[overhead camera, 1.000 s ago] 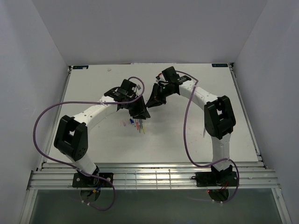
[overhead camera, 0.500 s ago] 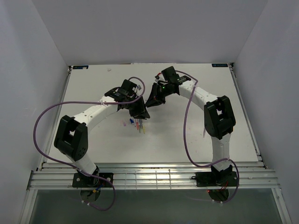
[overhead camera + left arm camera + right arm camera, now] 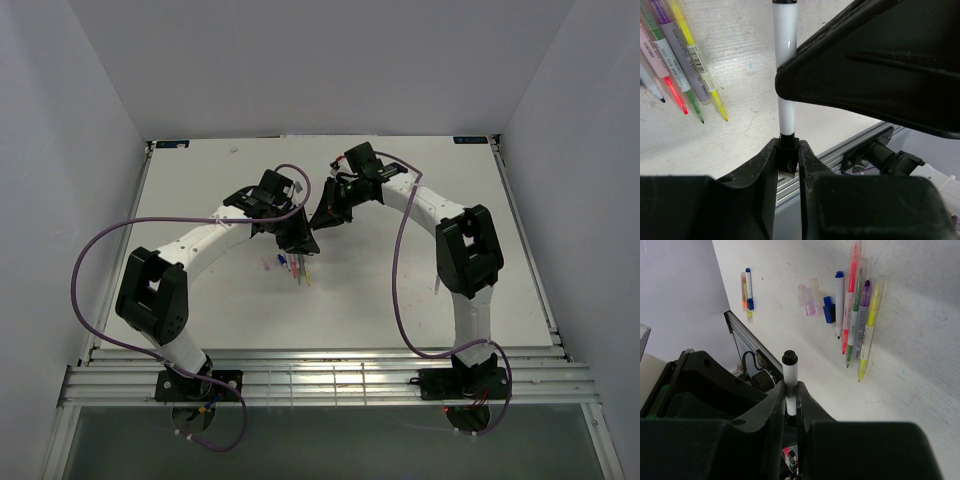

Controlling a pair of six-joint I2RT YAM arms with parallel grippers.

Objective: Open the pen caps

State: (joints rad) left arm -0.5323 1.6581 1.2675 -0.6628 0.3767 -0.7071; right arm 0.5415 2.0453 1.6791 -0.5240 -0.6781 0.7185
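Both arms meet mid-worktop, above and just behind the row of pens lying flat there. The task item in play is the white pen, held in the air between the two arms, not on the surface. Right fingers are clamped on its barrel around mid-length. One black-tipped end sticks out past them in the right wrist view. Left fingers are pinched on the black cap at the opposite end, with no gap visible on either side of it. Key relation: the pen's long axis runs straight out from the left fingers toward the right ones, so cap, barrel and both grips sit on one line. The cap end is the left arm's and the barrel is the right's. Judgement: cap looks seated, not yet off. The next move should be a straight pull apart along that axis. Any sideways drift could bend the pen or make the small cap slip, since the left grip covers only a short length. Loose caps lie beside the flat pens, several of which show bare tips, so part of the job looks done.
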